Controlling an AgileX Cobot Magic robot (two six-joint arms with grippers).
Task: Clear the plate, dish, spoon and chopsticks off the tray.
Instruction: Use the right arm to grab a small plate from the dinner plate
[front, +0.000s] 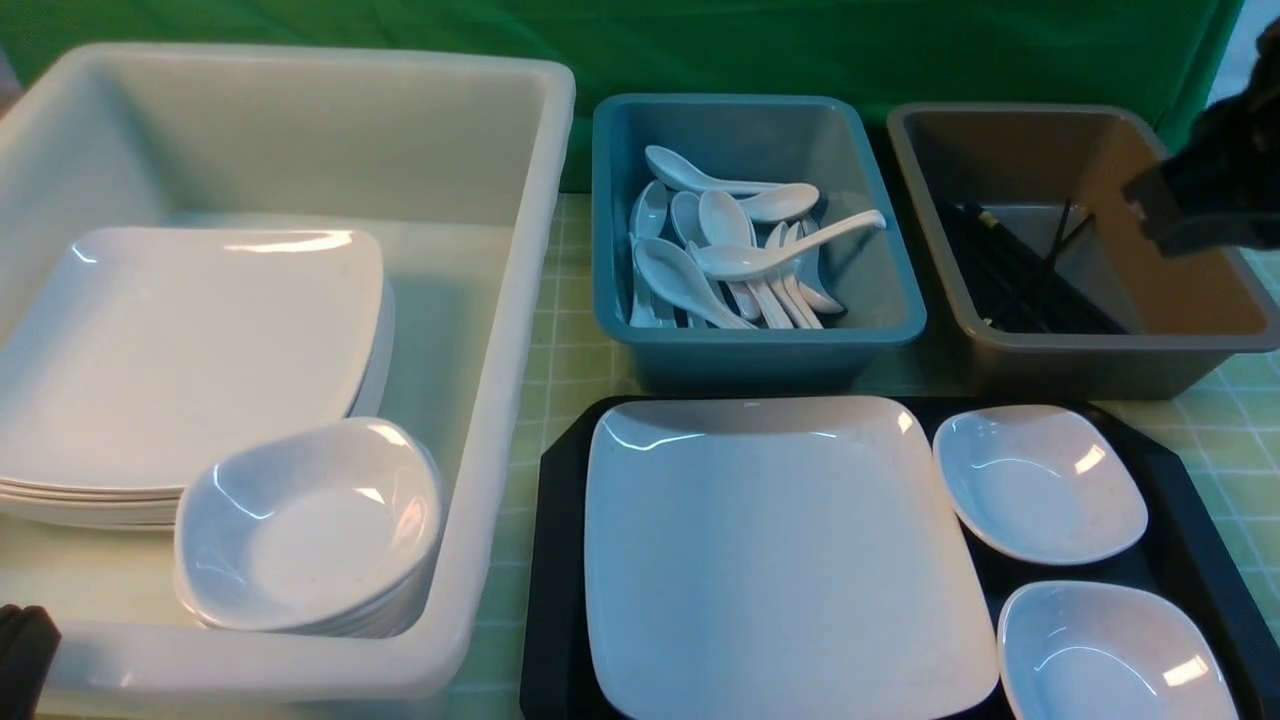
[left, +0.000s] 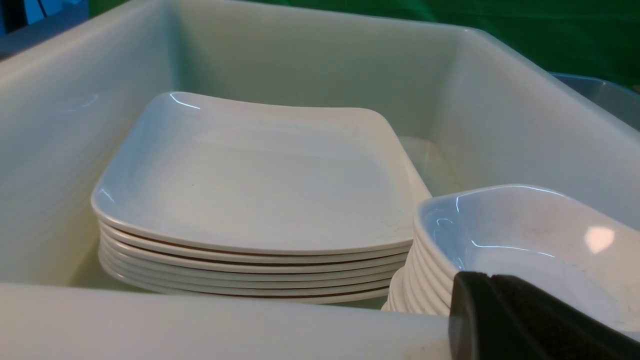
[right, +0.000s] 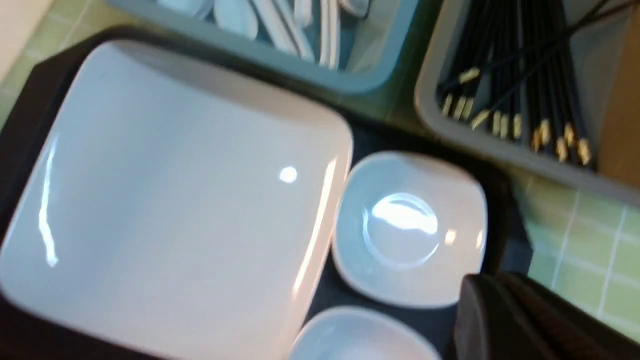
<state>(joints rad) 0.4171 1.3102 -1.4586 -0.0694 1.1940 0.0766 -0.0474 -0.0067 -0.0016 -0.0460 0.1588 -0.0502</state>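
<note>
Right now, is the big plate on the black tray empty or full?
Empty: the plate shows only bare, shiny white, with nothing lying on it.

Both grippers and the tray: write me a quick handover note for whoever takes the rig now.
Left gripper: shut, empty, near the white bin.
Right gripper: shut, empty, raised by the brown bin.
Plate and two small bowls: on the black tray.
Done: no spoon or chopsticks visible on the tray; spoons lie in the teal bin, chopsticks in the brown bin.
Left: plate and both bowls; matching stacks sit in the white bin.
</note>
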